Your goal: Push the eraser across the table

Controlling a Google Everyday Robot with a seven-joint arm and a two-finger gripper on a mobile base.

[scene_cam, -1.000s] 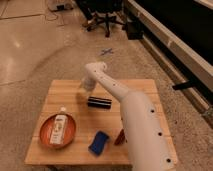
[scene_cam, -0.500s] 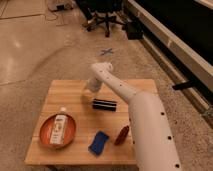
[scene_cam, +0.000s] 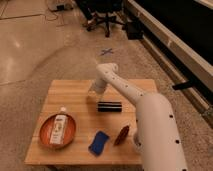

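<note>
The eraser (scene_cam: pixel 109 106), a small black bar, lies flat near the middle of the light wooden table (scene_cam: pixel 75 95). My gripper (scene_cam: pixel 95 89) hangs at the end of the white arm, just behind and to the left of the eraser, low over the table top. I cannot tell whether it touches the eraser.
An orange plate (scene_cam: pixel 45 136) with a white bottle (scene_cam: pixel 59 129) on it sits at the front left. A blue folded pad (scene_cam: pixel 99 142) and a red-brown pepper-shaped item (scene_cam: pixel 121 136) lie near the front edge. My white arm (scene_cam: pixel 152 125) covers the table's right side. An office chair stands far behind.
My gripper has moved right over the table. The eraser has shifted a little to the right and toward the front.
</note>
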